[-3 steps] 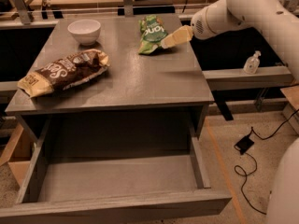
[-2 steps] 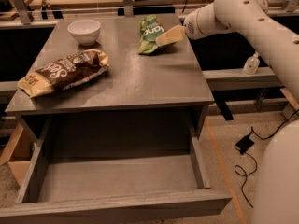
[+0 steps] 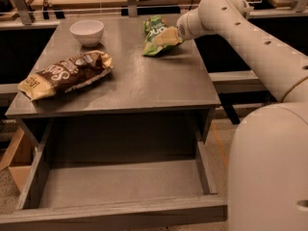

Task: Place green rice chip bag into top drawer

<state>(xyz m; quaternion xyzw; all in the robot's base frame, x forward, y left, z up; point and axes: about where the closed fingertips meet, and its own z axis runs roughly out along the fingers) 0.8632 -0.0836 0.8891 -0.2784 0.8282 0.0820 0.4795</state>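
The green rice chip bag (image 3: 155, 32) lies crumpled at the back right of the grey table top (image 3: 144, 81). My gripper (image 3: 171, 36) reaches in from the right and hovers open over the bag's right side, not yet touching it. The white arm (image 3: 250, 42) runs off to the right behind it. The top drawer (image 3: 120, 184) is pulled wide open below the table's front edge and has nothing in it.
A large brown-and-yellow chip bag (image 3: 67, 73) lies on the table's left side. A white bowl (image 3: 87, 31) stands at the back left. My white base (image 3: 269, 172) fills the lower right, next to the drawer's right wall.
My gripper has moved left, from just right of the green bag to over its right side. The bag, bowl and drawer have stayed in place.
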